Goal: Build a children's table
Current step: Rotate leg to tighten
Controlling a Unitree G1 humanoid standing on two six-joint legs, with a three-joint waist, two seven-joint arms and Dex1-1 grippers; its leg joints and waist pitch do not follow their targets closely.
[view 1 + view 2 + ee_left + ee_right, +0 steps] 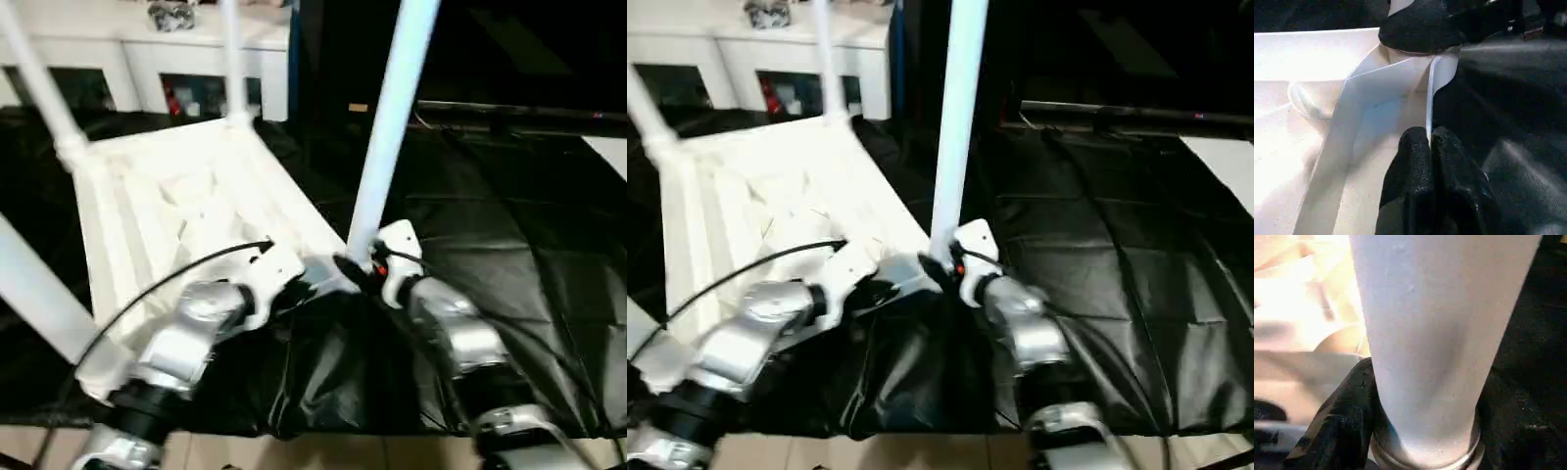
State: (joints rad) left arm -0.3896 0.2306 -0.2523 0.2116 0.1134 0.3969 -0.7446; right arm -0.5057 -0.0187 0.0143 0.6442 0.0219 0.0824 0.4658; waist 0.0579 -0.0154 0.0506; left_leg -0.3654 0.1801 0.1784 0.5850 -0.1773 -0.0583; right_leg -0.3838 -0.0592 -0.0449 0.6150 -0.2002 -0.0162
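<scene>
You are seating a leg (392,117) into a corner socket of the upturned table top (186,211), which lies ribbed side up on the black-covered worktop (529,245). Your right gripper (361,266) is closed around the foot of that leg, just above the socket collar, holding it close to upright. Your left gripper (1430,161) is pinched shut on the thin rim of the top, right beside the same corner, steadying it.

Three more legs (235,59) already stand in other corners, so this looks like the last one. Next, you probably need a firm push straight down along the leg, perhaps with a twist, while the left gripper keeps the top from sliding.

The socket joint is hidden behind the right gripper, so you cannot tell whether the leg is fully home. All the legs run out of frame at their upper ends.
</scene>
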